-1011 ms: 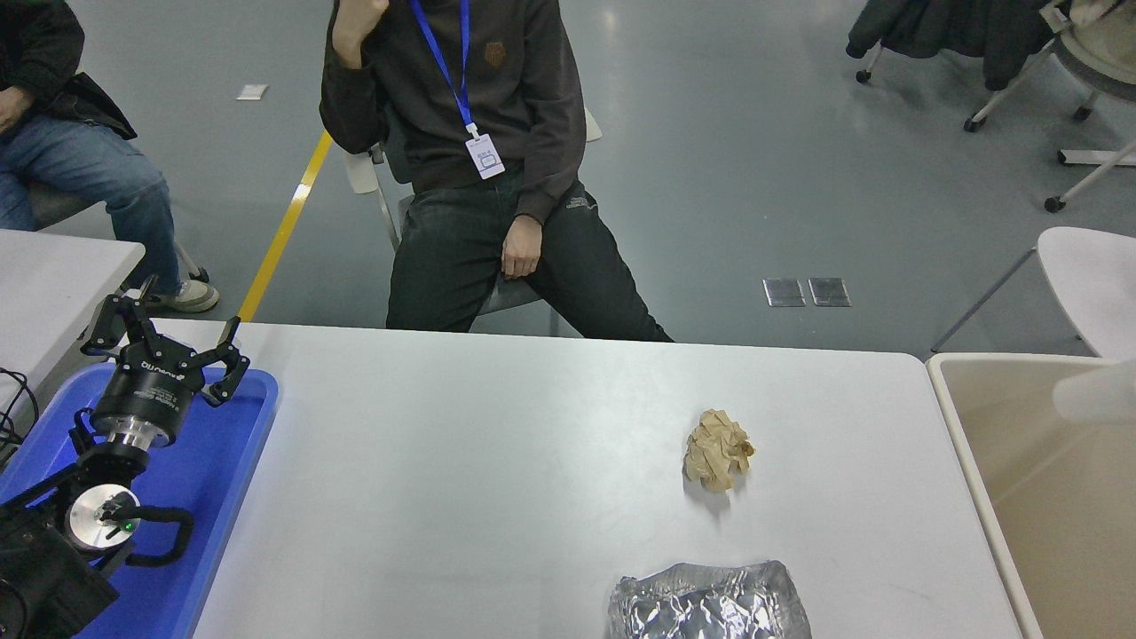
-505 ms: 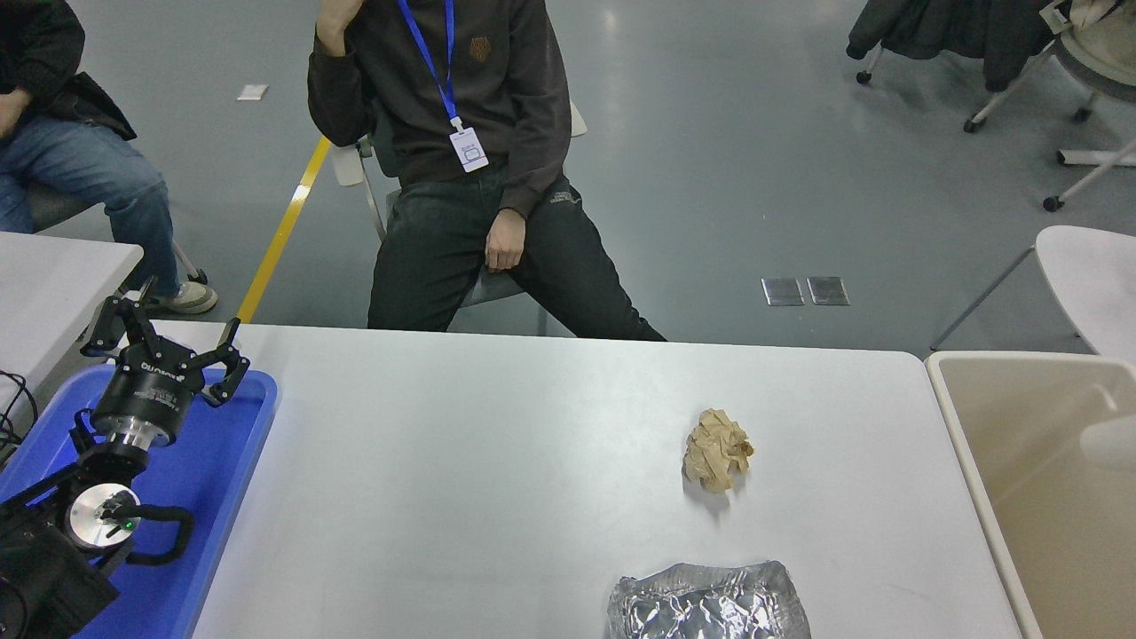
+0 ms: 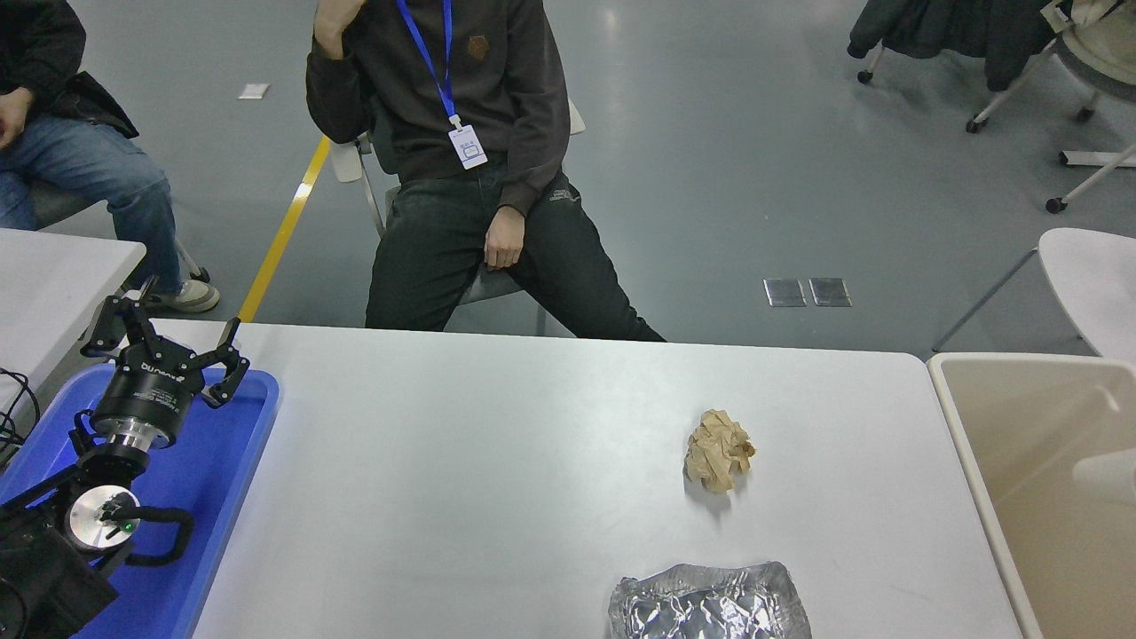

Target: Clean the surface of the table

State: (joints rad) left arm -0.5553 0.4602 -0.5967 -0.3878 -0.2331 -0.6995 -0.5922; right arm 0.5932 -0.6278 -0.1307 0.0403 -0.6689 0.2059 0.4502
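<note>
The white table surface fills the middle of the head view. A crumpled brown paper ball lies on its right half. Nearer the front edge lies a crumpled sheet of silver foil, partly cut off by the picture's bottom. My left gripper is parked at the lower left above the blue tray, open, with nothing between its fingers. My right arm is out of view.
A blue tray sits at the table's left end. A beige bin stands against the right end, with a pale white object inside it. A person sits at the far side; another sits at the top left. A smaller white table is on the left.
The pale white object has dropped lower inside the beige bin. The seated person has shifted slightly left. My left gripper, the paper ball and the foil have not moved.
</note>
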